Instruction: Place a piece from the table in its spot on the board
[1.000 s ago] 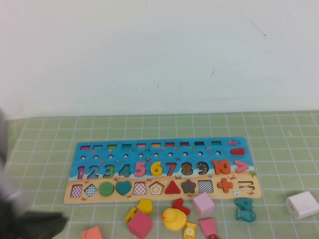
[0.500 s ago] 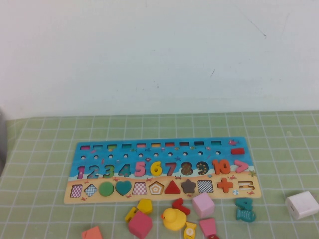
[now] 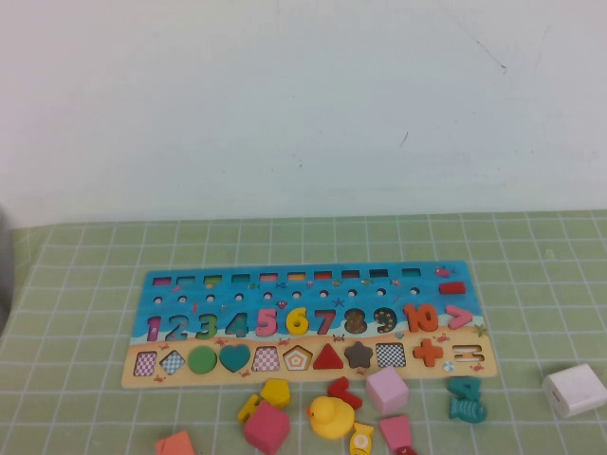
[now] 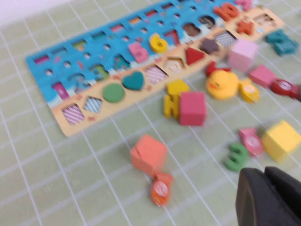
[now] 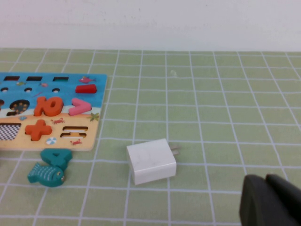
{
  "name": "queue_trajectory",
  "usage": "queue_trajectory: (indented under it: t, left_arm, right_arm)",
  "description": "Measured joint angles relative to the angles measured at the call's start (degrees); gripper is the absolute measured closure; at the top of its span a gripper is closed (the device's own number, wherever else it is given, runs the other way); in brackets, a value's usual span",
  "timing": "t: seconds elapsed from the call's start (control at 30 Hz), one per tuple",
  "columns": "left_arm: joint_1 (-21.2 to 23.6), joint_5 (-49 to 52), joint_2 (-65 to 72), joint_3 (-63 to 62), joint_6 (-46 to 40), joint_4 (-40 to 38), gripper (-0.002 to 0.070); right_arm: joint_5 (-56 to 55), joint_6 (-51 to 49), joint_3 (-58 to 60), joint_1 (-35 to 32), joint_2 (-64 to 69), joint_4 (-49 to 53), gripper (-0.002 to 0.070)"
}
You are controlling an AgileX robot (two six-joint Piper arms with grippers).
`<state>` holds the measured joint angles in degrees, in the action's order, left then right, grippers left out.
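The yellow numeral 6 piece (image 3: 297,321) lies flat in its slot on the board (image 3: 218,377), between the pink 5 and the red 7; the left wrist view also shows the piece (image 4: 158,43) seated on the board (image 4: 35,66). The board lies on the green grid table (image 3: 531,265). My left gripper (image 4: 265,173) is shut and empty, above the mat just short of a green 3 (image 4: 236,157). My right gripper (image 5: 265,181) is shut and empty, over the mat near the white charger (image 5: 151,161). Neither gripper shows in the high view.
Loose pieces lie in front of the board: yellow duck (image 3: 330,416), pink cube (image 3: 387,390), magenta cube (image 3: 266,427), orange block (image 3: 175,445), teal fish (image 3: 467,398). A white charger (image 3: 575,390) sits at the right. A yellow block (image 4: 281,139) lies near my left gripper.
The left arm, a dark blur at the high view's lower left a second ago, has drawn back out of that view. The board and the pieces have not moved.
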<state>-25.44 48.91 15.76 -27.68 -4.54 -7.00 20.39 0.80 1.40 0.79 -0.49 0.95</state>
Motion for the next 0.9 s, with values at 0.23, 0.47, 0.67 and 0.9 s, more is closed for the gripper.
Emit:
queue_trajectory:
  t: [0.23, 0.47, 0.67, 0.9]
  left_arm:
    - [3.1, -23.1, -2.4, 13.7, 0.2, 2.1, 0.0676]
    - [11.6, -35.0, -9.7, 23.0, 0.2, 2.3, 0.0676]
    - [18.4, -34.2, -15.9, 25.9, 0.2, 2.3, 0.0676]
    - [24.4, -33.7, -16.3, 28.8, 0.2, 2.3, 0.0676]
  right_arm:
    - [0.0, 0.0, 0.0, 0.0, 0.0, 0.0, 0.0678]
    - [0.0, 0.0, 0.0, 0.0, 0.0, 0.0, 0.0678]
    - [0.0, 0.0, 0.0, 0.0, 0.0, 0.0, 0.0678]
    - [0.0, 0.0, 0.0, 0.0, 0.0, 0.0, 0.0678]
